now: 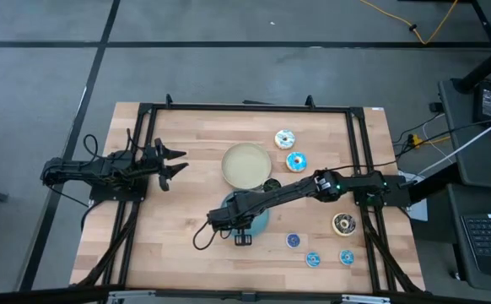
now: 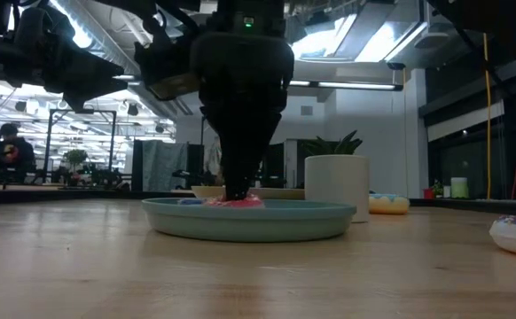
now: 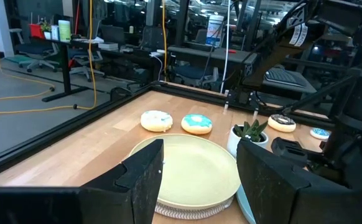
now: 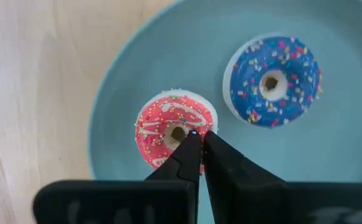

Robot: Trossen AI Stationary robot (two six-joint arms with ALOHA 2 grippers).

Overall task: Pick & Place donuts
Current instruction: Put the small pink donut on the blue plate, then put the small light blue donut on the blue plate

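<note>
Right arm stretched across table, right gripper (image 4: 198, 138) pointing down, fingers closed. Left gripper (image 1: 171, 163) waiting at left, fingers apart.

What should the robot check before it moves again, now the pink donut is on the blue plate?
1. Pink donut lies inside the blue plate: ok.
2. Right gripper shut, fingertips pinching the donut's rim: ok.
3. Donut resting flat on the plate, ready to let go: cannot tell.
4. Blue sprinkled donut apart from the pink one: ok.
5. Left gripper open, waiting away from the plate: ok.
</note>
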